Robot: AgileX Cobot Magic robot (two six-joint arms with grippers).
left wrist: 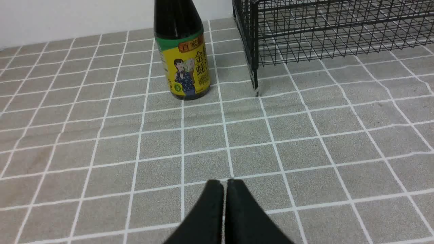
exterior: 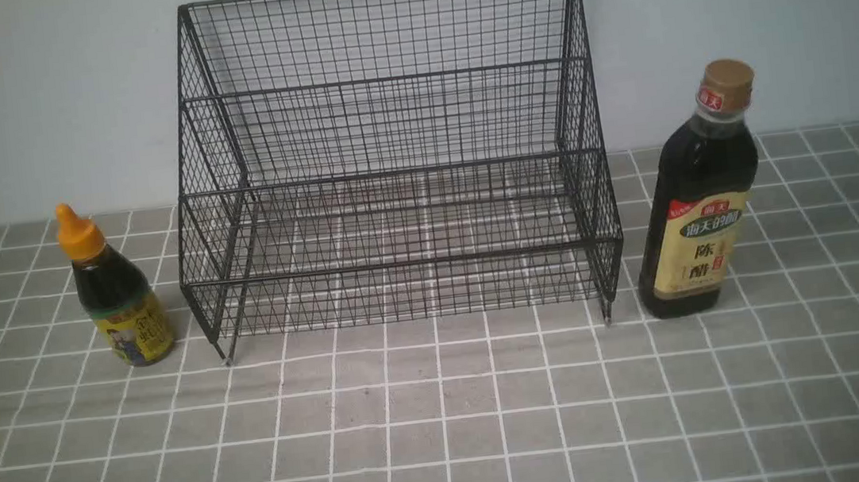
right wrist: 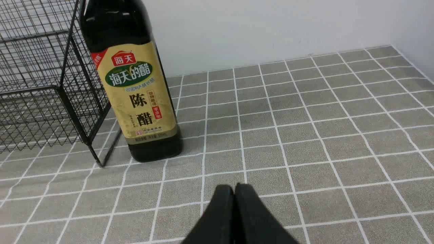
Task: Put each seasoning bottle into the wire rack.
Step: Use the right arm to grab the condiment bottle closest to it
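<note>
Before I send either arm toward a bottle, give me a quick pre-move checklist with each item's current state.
1. Orange-capped bottle upright, beside the rack: ok.
2. Brown-capped bottle upright, on the rack's other side: ok.
3. Wire rack standing on its legs, no bottle in it: ok.
4. Left hand open for a grasp: not ok, it is shut with nothing between the fingertips.
5. Right hand open for a grasp: not ok, likewise shut and holding nothing.
6. Orange nozzle cap screwed tight: cannot tell.
</note>
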